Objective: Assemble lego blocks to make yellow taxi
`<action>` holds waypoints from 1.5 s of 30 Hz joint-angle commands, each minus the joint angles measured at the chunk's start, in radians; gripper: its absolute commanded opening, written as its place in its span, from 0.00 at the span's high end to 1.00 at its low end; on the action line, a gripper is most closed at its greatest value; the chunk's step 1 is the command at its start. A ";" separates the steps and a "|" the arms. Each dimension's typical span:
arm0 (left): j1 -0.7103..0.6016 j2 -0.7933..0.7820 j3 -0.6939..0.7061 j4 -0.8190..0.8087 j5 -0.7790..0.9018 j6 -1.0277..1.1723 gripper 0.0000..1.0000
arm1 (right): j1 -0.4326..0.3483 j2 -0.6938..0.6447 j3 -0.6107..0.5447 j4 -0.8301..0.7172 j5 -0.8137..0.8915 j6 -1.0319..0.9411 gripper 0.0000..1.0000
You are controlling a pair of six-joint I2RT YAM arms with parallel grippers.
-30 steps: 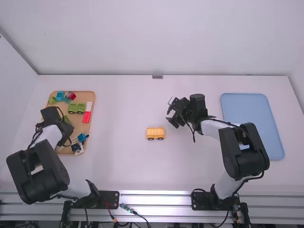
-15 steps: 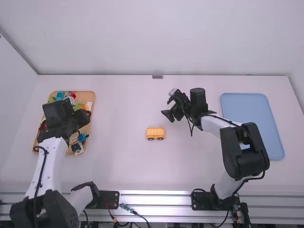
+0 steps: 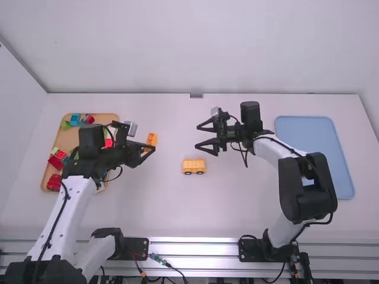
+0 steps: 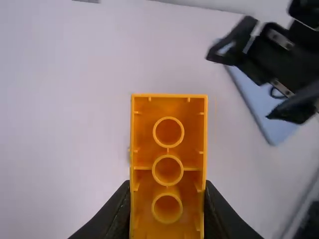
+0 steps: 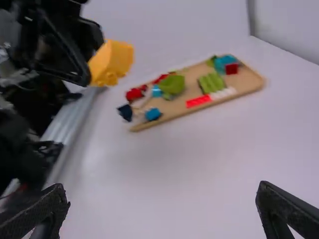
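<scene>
The left gripper [image 3: 154, 147] pinches a yellow brick [image 3: 152, 139], a finger pressed to each long side; the left wrist view shows its hollow underside, three round tubes in a row. It holds the brick up off the table [image 3: 142, 207], just past the right edge of the wood tray [image 3: 71, 137]. Across a gap, the right gripper [image 3: 196, 136] hangs with its fingers spread and pointing toward the left one. The yellow car base [image 3: 193, 167] stands on its wheels near the right gripper's fingertips, on the arm-base side of them, with bare tabletop between it and the metal rail [image 3: 192, 255] along the near edge. Farther out, the wood tray, full of mixed blocks [image 3: 109, 144], lies near the table's left side; the blue tray [image 3: 317, 142] lies near its right edge, beyond the right arm.
</scene>
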 commanded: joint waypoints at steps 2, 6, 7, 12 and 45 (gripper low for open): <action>-0.017 0.021 0.014 -0.032 0.221 0.130 0.98 | -0.021 -0.023 0.023 0.003 -0.212 0.026 0.01; -0.047 0.056 0.017 -0.043 0.246 0.154 0.98 | -0.025 -0.023 0.023 0.001 -0.211 0.056 0.01; -0.062 0.070 0.024 -0.053 0.229 0.153 0.98 | -0.023 -0.023 0.023 0.000 -0.212 0.056 0.01; -0.137 0.133 0.091 -0.157 0.203 0.274 0.98 | 0.007 -0.023 0.023 -0.004 -0.212 0.088 0.01; -0.229 0.512 0.393 -0.418 0.263 0.632 0.98 | 0.089 -0.023 0.021 -0.103 -0.212 0.020 0.01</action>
